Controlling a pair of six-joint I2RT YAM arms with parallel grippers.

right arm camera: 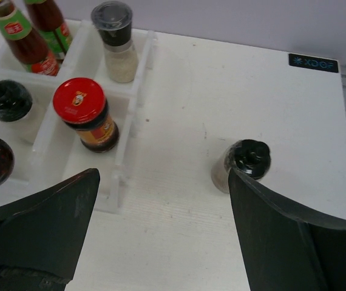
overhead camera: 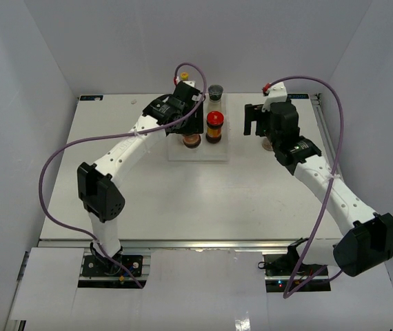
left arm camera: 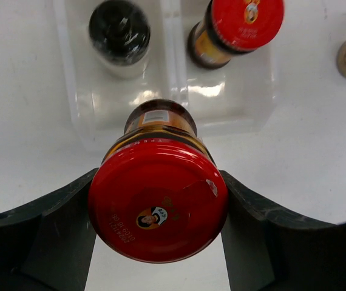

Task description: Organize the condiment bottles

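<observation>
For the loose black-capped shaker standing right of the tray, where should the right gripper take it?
Grip the black-capped shaker around its pale body just below the cap, coming down from above. It stands upright and alone, apart from the tray, so both sides are free; the right gripper is open.

Left arm [overhead camera: 124, 155]: rises from its base to a bent elbow, then stretches forward and inward, wrist tipped downward
Left gripper [left arm camera: 159, 182]: jaws partly closed, one dark finger [left arm camera: 51, 230] on either side of the red-lidded jar [left arm camera: 158, 209], gripping it at the lid between the tips
Right arm [overhead camera: 327, 183]: elbow out to its own side, forearm reaching forward and inward, wrist tipped downward
Right gripper [right arm camera: 162, 176]: jaws spread wide, both fingers [right arm camera: 282, 236] well apart ahead of the wrist
</observation>
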